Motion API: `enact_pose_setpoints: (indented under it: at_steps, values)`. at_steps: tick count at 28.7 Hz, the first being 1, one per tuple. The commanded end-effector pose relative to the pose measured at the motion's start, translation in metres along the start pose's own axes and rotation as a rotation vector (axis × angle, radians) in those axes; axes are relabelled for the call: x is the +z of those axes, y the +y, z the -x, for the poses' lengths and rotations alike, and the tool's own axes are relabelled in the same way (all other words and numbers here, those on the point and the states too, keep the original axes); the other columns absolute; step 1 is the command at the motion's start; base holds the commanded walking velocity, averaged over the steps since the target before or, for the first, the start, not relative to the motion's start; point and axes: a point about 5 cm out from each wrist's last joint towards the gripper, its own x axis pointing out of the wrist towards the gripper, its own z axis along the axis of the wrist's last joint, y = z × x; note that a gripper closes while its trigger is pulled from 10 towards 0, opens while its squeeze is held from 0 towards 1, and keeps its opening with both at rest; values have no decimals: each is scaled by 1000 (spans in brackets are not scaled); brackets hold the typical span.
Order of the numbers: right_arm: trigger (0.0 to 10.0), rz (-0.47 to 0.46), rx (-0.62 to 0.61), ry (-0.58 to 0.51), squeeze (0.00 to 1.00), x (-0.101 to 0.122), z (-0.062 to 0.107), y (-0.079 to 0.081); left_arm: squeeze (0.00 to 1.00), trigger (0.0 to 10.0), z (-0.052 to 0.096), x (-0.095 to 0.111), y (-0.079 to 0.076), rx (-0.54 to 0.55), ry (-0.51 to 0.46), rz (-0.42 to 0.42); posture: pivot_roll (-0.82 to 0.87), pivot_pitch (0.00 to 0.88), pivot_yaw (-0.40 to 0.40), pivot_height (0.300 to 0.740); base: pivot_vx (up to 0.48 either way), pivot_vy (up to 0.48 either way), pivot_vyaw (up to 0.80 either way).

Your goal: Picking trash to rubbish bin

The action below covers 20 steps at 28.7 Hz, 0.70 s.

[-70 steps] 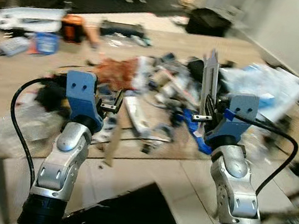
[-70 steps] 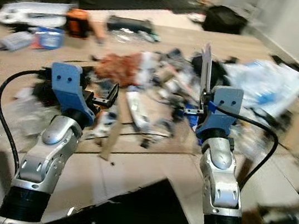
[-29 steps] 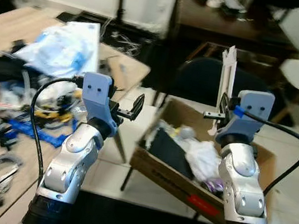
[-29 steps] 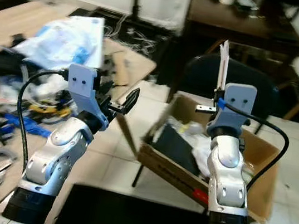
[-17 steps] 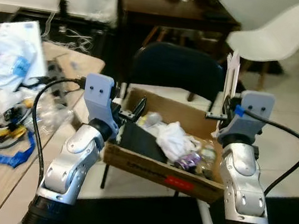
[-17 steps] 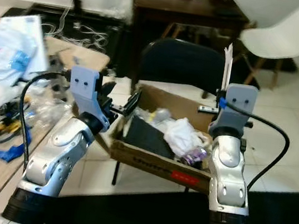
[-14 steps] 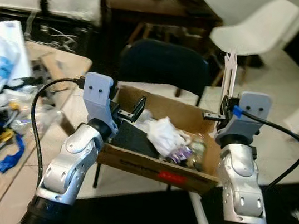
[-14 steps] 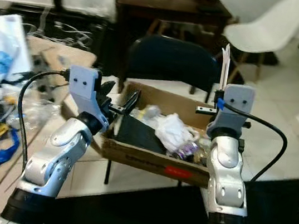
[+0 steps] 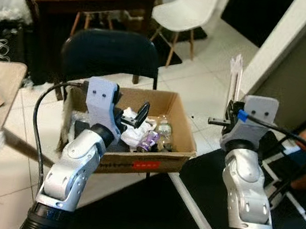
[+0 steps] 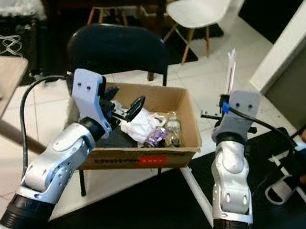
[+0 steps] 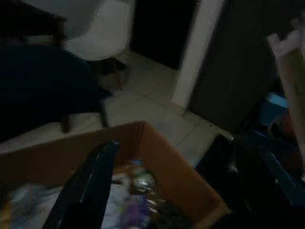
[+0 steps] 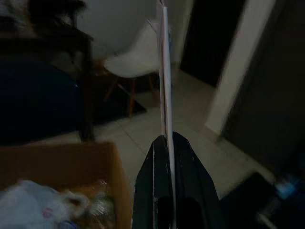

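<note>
The thin white flat strip of packaging [image 9: 236,81] stands straight up, long axis vertical, pinched at its lower end between the right gripper [image 12: 166,143] fingers. Left gripper [image 9: 139,115] sits open over the brown cardboard rubbish box [image 9: 182,129]. View's swung since earlier: cluttered table only partly in view at the left edge, box now front-left.

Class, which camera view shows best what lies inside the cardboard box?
The right eye view: the cardboard box is seen from above, its white bag and other trash visible. The left eye view shows the same, partly behind the left gripper. Both wrist views are dark, catching one corner.
</note>
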Motion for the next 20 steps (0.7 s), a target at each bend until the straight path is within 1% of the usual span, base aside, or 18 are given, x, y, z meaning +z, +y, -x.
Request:
enact_pose_setpoints:
  at_steps: [1, 2, 5, 6, 7, 8, 10, 11, 14, 20]
  values:
    - [10000, 6, -8, 2, 0, 0, 0, -3, 0, 10000, 1, -1, -2, -4, 8, -11, -6, 143, -30, 740, 0, 0, 0]
    - [10000, 8, 24, 10, 0, -1, 0, 2, 0, 10000, 0, -2, 1, 32, 8, -21, -4, 146, -29, 740, 0, 0, 0]
    - [10000, -3, 47, 12, 0, -2, 1, 6, 0, 10000, 0, -1, 4, 62, 2, -26, -4, 146, -29, 740, 0, 0, 0]
    - [10000, 34, 75, 15, 0, -3, 1, 10, 0, 10000, 0, -1, 8, 99, 6, -24, -4, 146, -29, 740, 0, 0, 0]
    - [10000, 34, 75, 15, 0, -3, 1, 10, 0, 10000, 0, -1, 8, 99, 6, -24, -4, 146, -29, 740, 0, 0, 0]
    - [10000, 41, 89, 18, 0, -3, 1, 12, 0, 10000, -1, -3, 10, 123, 16, -38, -4, 146, -29, 740, 0, 0, 0]
    - [10000, 54, 109, 24, 0, -4, 2, 15, 0, 10000, 0, -7, 13, 146, 49, -62, -4, 146, -29, 740, 0, 0, 800]
    - [10000, 72, 120, 21, 0, -4, 2, 17, 0, 10000, 0, -8, 14, 154, 52, -58, -4, 146, -29, 740, 0, 0, 800]
    - [10000, 95, 132, 20, 0, -4, 2, 19, 0, 10000, 0, -7, 14, 161, 45, -54, -4, 146, -29, 740, 0, 0, 800]
    - [10000, 103, 140, 16, 0, -4, 3, 20, 0, 10000, 0, -6, 12, 150, 32, -66, -1, 147, -28, 740, 0, 0, 800]
